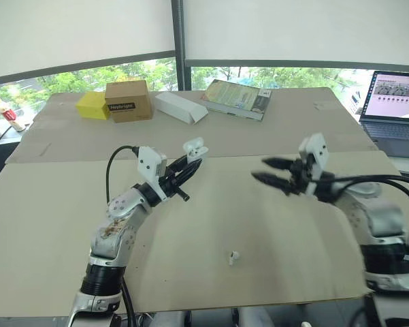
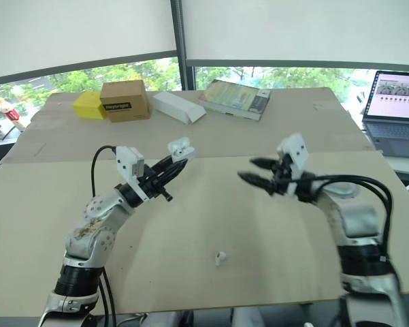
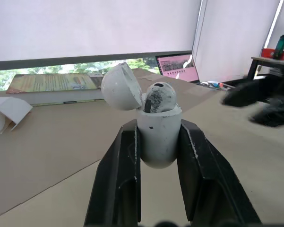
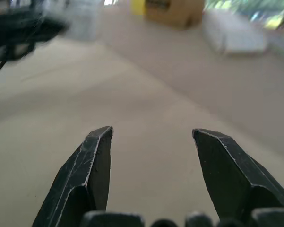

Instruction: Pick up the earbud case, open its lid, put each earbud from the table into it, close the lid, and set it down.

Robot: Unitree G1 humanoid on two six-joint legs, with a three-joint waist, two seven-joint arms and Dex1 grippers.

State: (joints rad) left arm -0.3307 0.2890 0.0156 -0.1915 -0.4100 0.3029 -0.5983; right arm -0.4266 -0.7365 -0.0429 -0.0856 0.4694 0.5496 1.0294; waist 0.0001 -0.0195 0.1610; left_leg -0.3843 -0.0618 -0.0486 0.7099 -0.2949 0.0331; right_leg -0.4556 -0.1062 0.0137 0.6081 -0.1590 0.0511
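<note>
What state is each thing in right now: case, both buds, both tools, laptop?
earbud case: held off the table, lid open
first earbud: seated in the case
second earbud: lying loose on the table, not packed yet
left tool: shut on the earbud case
right tool: open, empty, above the table
laptop: open, screen lit

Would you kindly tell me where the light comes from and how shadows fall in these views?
Left eye view: daylight enters through the window strip below the drawn blinds; the laptop screen glows brightly; only soft shadows lie on the table. Left wrist view: the open earbud case is backlit, its near side shaded.
</note>
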